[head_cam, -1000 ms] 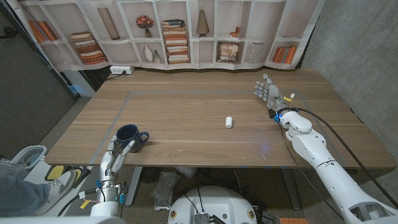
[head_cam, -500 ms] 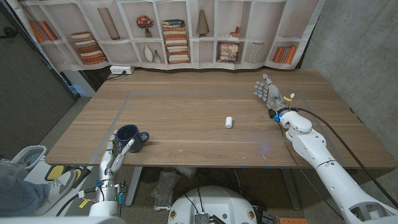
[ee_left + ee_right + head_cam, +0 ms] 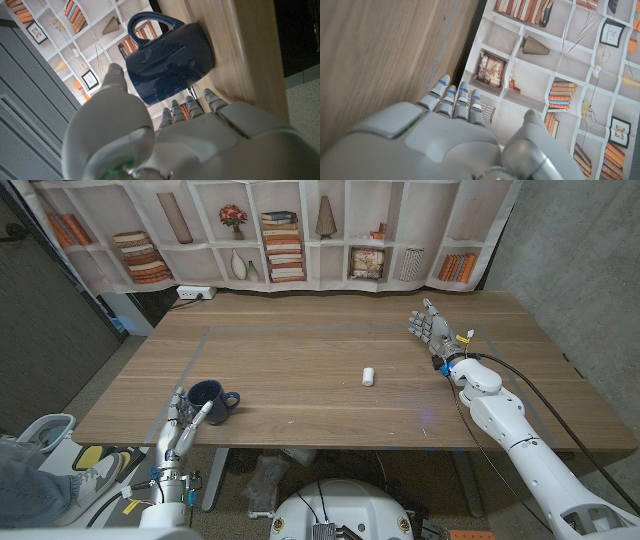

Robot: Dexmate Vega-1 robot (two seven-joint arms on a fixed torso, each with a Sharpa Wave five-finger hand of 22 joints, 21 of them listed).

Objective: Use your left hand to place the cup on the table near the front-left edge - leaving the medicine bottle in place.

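A dark blue cup (image 3: 209, 400) stands upright on the wooden table (image 3: 320, 340) near its front-left edge, handle toward the table's middle. The cup (image 3: 167, 60) shows in the upper middle of the left wrist view, just beyond my left hand's fingertips (image 3: 187, 104). My left hand (image 3: 183, 429) sits at the table's edge just in front of the cup, fingers apart and holding nothing; whether a fingertip still touches the cup I cannot tell. A small white medicine bottle (image 3: 368, 375) lies near the table's middle. My right hand (image 3: 430, 330) stands open far right, holding nothing.
Faint tape lines (image 3: 208, 330) mark a rectangle on the tabletop. A backdrop printed with bookshelves (image 3: 280, 230) hangs behind the far edge. A person's leg and shoe (image 3: 45, 470) show on the floor at the front left.
My left hand has risen a little, still close to the cup. The cup stays where it stood. The right arm and the bottle have not moved.
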